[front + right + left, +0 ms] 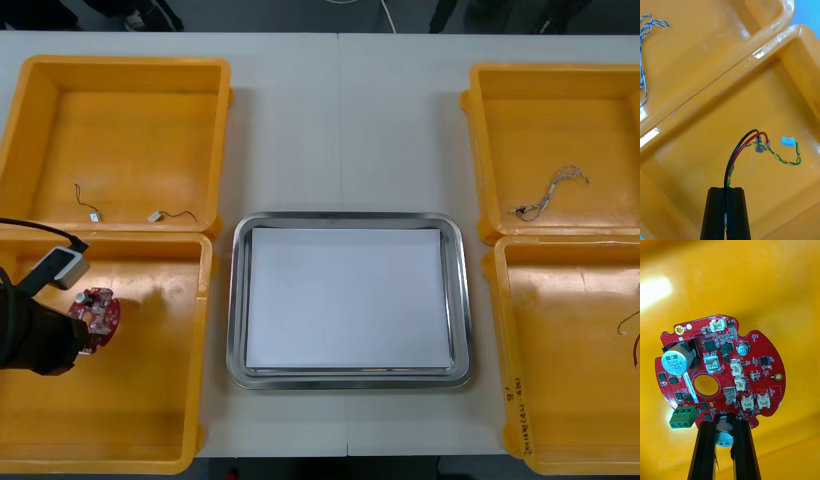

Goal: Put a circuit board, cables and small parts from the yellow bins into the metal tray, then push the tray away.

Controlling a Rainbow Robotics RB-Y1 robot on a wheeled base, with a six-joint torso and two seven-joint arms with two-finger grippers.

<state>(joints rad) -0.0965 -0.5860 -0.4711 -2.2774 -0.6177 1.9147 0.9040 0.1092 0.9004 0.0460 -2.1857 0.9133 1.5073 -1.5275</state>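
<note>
Your right gripper (726,191) has its two black fingers pressed together on a thin multi-strand cable (738,148). Its black, red and twisted green-and-yellow strands rise from between the fingers and arch over, ending in small clear caps and a little pale blue plastic connector (787,141), all seen against the floor of a glossy orange plastic bin (685,176). Beyond that bin's rounded rim you can see a second orange plastic bin (707,45) set right against it, with a twisted blue and white cable (644,37) lying on its floor, well apart from the fingers.
</note>
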